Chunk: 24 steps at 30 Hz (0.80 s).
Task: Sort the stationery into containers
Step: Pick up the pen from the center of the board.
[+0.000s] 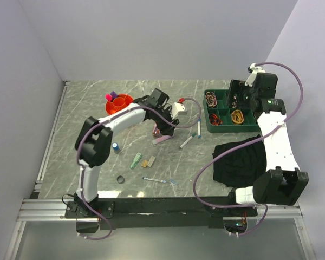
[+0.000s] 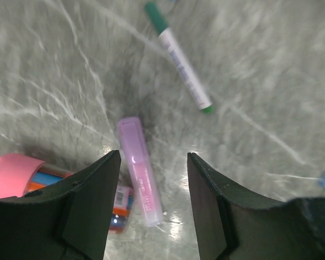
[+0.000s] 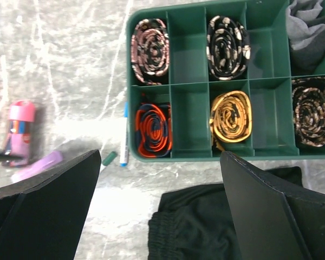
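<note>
While upright, orange pot (image 1: 113, 108) with capped markers (image 1: 111, 96)

The left arm (image 1: 122, 116), at frame left, and the right arm (image 1: 279, 141), at frame right, are showing white links between bulky black joints. Purple cables (image 1: 206, 173) are looping along both. Black wedge-shaped fingers (image 2: 92, 206) are filling each wrist view's lower corners.

Bright, even light; left wrist view blurred; glare beside pink tube (image 2: 140, 172).
</note>
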### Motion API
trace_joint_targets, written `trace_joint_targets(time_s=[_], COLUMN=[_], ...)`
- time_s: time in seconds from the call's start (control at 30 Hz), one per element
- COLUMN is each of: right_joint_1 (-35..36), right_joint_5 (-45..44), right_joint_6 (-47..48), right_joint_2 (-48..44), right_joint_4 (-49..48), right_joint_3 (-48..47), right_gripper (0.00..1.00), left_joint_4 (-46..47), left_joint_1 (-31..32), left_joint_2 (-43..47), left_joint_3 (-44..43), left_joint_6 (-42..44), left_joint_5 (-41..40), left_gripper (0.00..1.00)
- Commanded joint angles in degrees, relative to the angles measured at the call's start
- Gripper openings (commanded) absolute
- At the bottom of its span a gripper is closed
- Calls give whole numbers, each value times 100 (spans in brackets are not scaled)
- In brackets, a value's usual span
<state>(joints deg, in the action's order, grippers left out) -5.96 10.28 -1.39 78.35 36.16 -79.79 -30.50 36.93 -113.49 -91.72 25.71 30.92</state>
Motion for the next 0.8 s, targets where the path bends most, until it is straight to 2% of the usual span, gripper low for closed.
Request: trace_joint_targets(time_s=[0.0,0.2,0.77], right_joint_1=[-99,-134,-222], right_joint_5=[316,395,316], right_joint_6=[-195,-292,-257], right_joint_2=[-320,-531,-513], right_joint_4=[49,66,58], right_joint_3=[-72,86,210], right_gripper=[100,100,100], left_joint_4=[-632,-1186,-1336], left_joint_1=[60,104,148], left_joint_2=[-453,-1254,-1939], left_joint_3=[-793,-1550,-1638], left_joint_6=[311,346,241], left_joint_5=[-638,-1026,-851], left_gripper=[59,59,58])
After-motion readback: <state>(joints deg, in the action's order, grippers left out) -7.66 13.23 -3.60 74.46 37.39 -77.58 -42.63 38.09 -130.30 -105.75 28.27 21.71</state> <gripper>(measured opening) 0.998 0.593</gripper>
